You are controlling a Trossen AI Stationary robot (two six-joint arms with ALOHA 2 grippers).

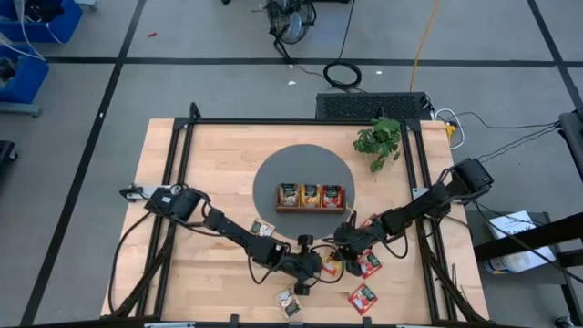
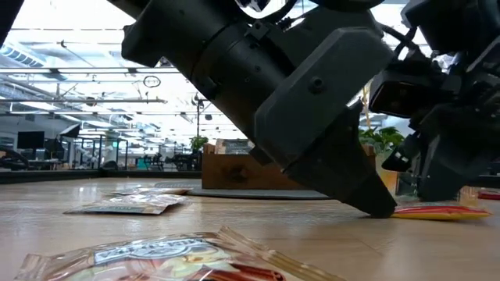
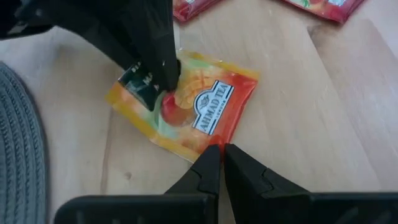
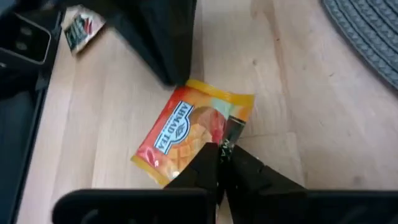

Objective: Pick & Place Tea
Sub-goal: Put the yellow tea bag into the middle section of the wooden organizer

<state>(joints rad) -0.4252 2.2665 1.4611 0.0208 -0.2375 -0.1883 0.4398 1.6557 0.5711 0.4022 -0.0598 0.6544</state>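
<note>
An orange tea packet (image 1: 330, 267) (image 3: 193, 115) (image 4: 186, 134) with a dark green label lies flat on the wooden table near its front middle. My right gripper (image 1: 342, 248) (image 4: 221, 152) is shut on that packet's dark-labelled edge. From the other side, my left gripper (image 1: 316, 265) (image 3: 221, 154) is shut, its tips resting at the packet's opposite edge. In the low view the left gripper (image 2: 379, 207) touches down beside the packet (image 2: 437, 209). More tea lies around: red packets (image 1: 369, 264) (image 1: 363, 298) and pale ones (image 1: 262, 228) (image 1: 291, 303).
A brown wooden tray (image 1: 310, 208) holding three packets stands on a round grey mat (image 1: 273, 173) at mid-table. A green leafy plant (image 1: 381, 141) sits at the back right. Black frame rails (image 1: 173, 173) run along both sides of the table.
</note>
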